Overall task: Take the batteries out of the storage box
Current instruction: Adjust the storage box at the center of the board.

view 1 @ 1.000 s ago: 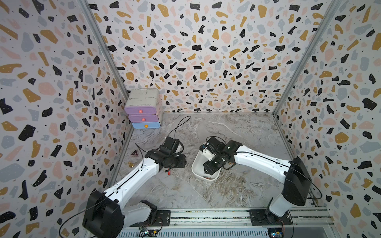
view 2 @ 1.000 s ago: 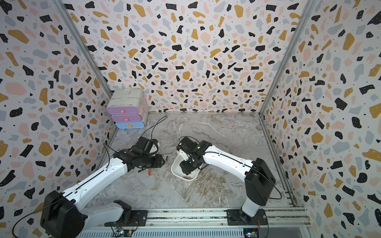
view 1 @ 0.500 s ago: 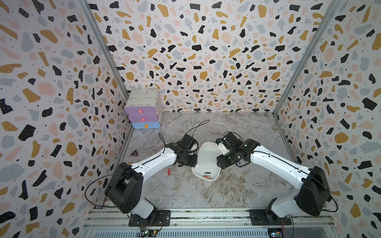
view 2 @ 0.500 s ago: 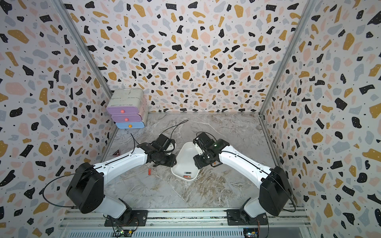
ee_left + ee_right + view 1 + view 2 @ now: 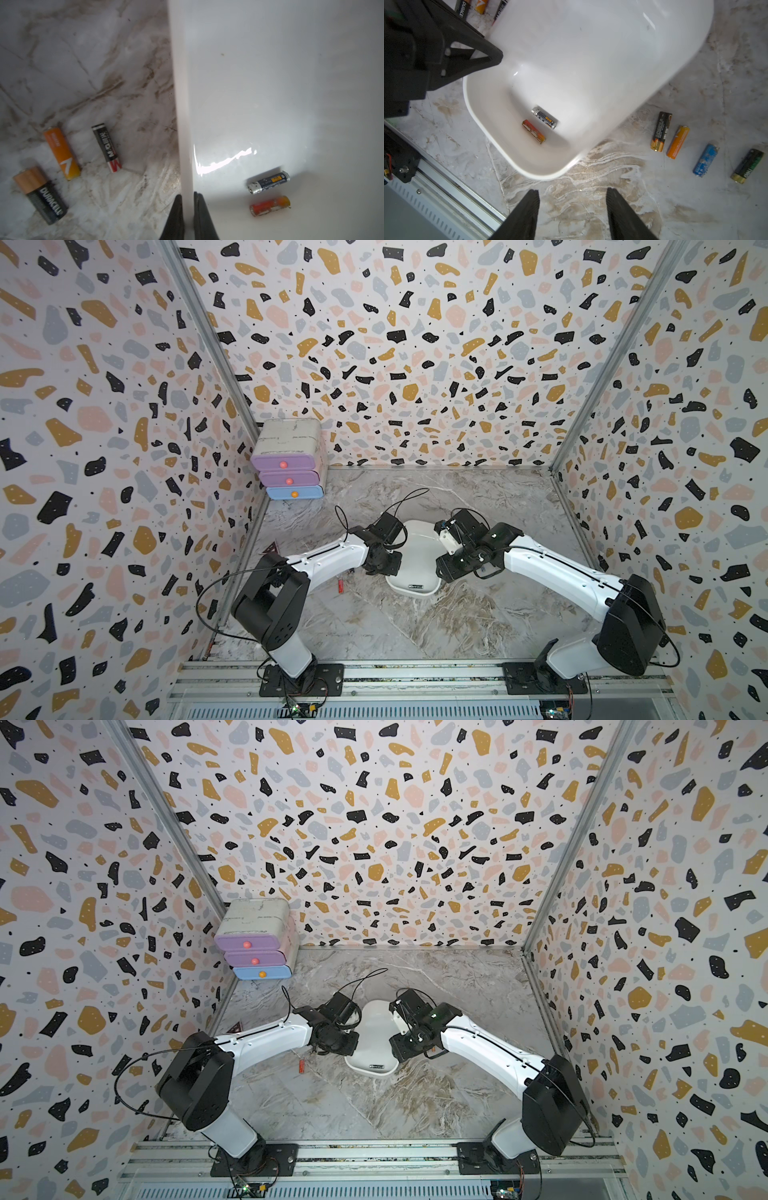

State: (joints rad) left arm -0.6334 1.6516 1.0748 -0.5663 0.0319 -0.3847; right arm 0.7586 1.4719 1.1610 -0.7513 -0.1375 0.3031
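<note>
At the middle of the bench (image 5: 457,614), clamping the left tool (image 5: 188,195) onto one long side wall of the box (image 5: 182,104), pinching the thin white wall from both faces with the jaws closed on it. Showing the same grip in the right wrist view, with the left tool (image 5: 496,56) biting down over the rim of the box (image 5: 483,124). Holding the right tool (image 5: 573,193) above bare bench just beside the rounded end of the box, with the jaws standing wide apart and gripping nothing. Placing the box (image 5: 415,556) between the two wrists in both top views, well apart from the drawer unit (image 5: 286,460) in the back left corner. Carrying two batteries inside the box near its rounded end, side by side and just apart: a dark blue battery (image 5: 269,182) and a red and orange battery (image 5: 270,205). Lying on the bench outside the gripped wall: a copper and black battery (image 5: 40,192), an orange battery (image 5: 62,153) and a black battery with a red end (image 5: 106,148). Lying on the bench across the box from those, in a loose row: a black and gold battery (image 5: 661,131), a second orange battery (image 5: 678,142), a blue battery (image 5: 706,160) and a black and green battery (image 5: 747,166). Resting alone on the bench beside the left arm: a small red thing (image 5: 340,585), too small to tell apart.
</note>
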